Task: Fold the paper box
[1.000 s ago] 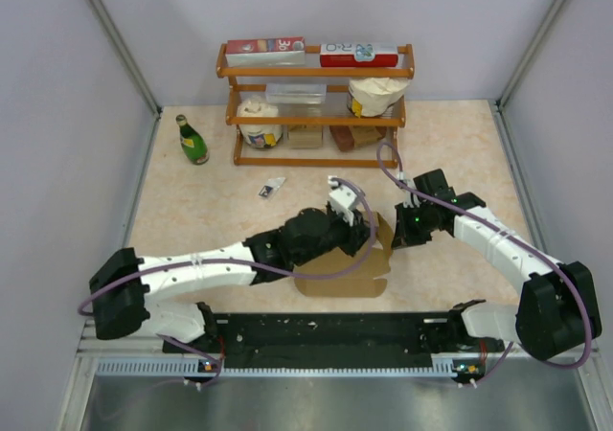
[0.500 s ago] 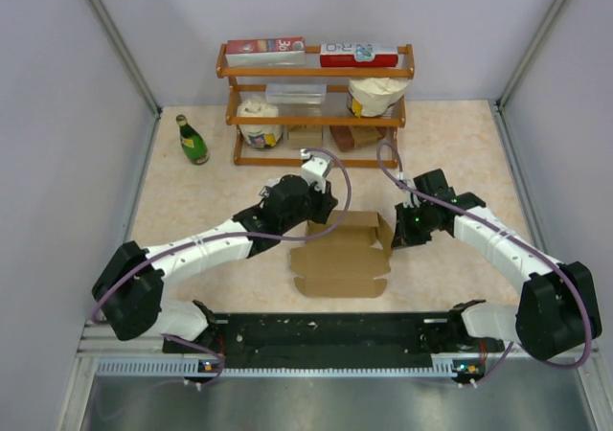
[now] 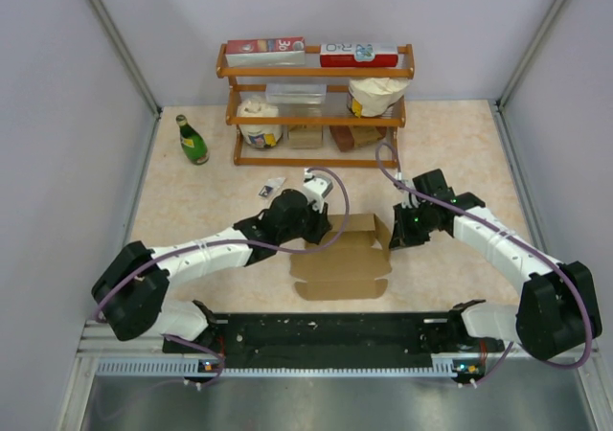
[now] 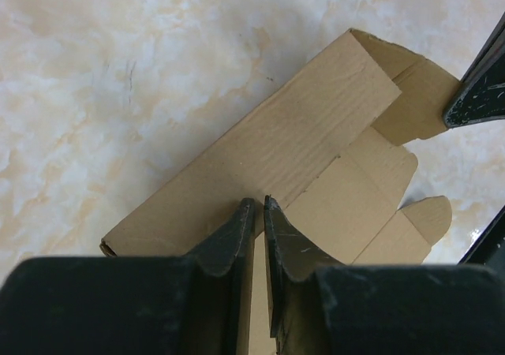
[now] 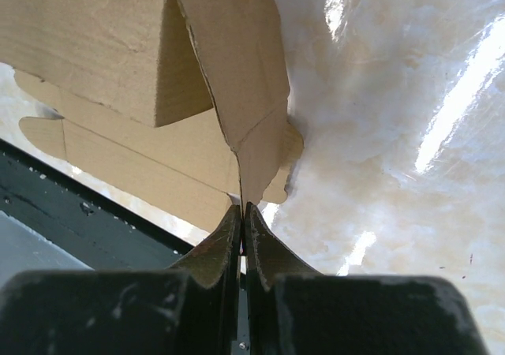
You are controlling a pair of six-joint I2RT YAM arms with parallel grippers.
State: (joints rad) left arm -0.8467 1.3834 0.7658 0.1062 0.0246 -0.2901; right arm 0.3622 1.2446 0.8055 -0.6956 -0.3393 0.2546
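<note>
The paper box (image 3: 340, 270) is a plain brown die-cut sheet lying near the table's front, its back wall and right end flap raised. My left gripper (image 3: 319, 226) is shut, its tips resting on the back wall's top edge near the left end; the left wrist view shows the tips (image 4: 258, 203) against the cardboard (image 4: 316, 134), not clamping it. My right gripper (image 3: 392, 238) is shut on the box's right end flap; in the right wrist view the jaws (image 5: 241, 207) pinch the flap's lower corner (image 5: 256, 158). One right finger also shows in the left wrist view (image 4: 481, 79).
A wooden rack (image 3: 316, 72) with red-and-white cartons, white tubs and small brown blocks stands at the back. A green bottle (image 3: 192, 140) stands back left. A small packet (image 3: 271, 189) lies behind the box. A black rail (image 3: 326, 330) runs along the front edge.
My left gripper left the spot over the box's back right, swung out behind it, then came down onto the left part of the back wall. The right arm has not moved.
</note>
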